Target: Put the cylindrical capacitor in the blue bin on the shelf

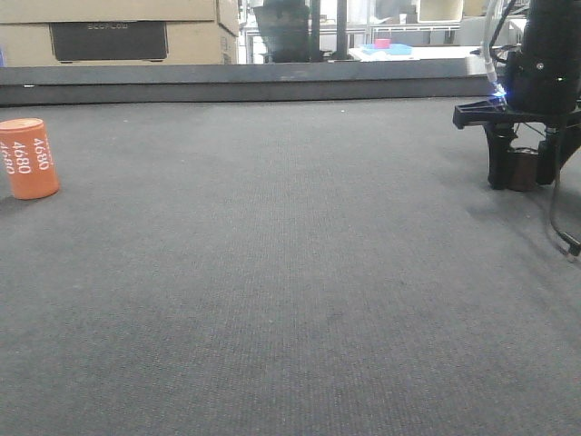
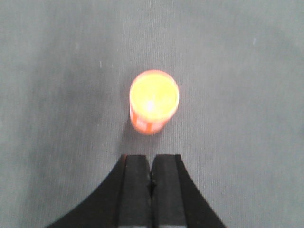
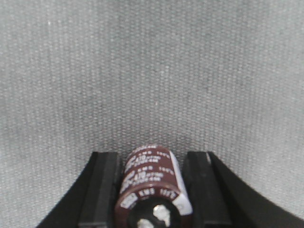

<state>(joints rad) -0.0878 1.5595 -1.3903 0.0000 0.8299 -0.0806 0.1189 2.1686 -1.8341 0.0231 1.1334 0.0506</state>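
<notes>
Between the fingers of the right gripper the cylindrical capacitor is seen standing on the grey mat, flanked by one pad at 9 o'clock and one at 3 o'clock; whether it is already pressed by them cannot be told. A centred, level squeeze on the sleeve is called for, so that nothing is tipped, followed by a straight lift. The left gripper is held closed, with the orange can at its 12 o'clock, and is best left idle
</notes>
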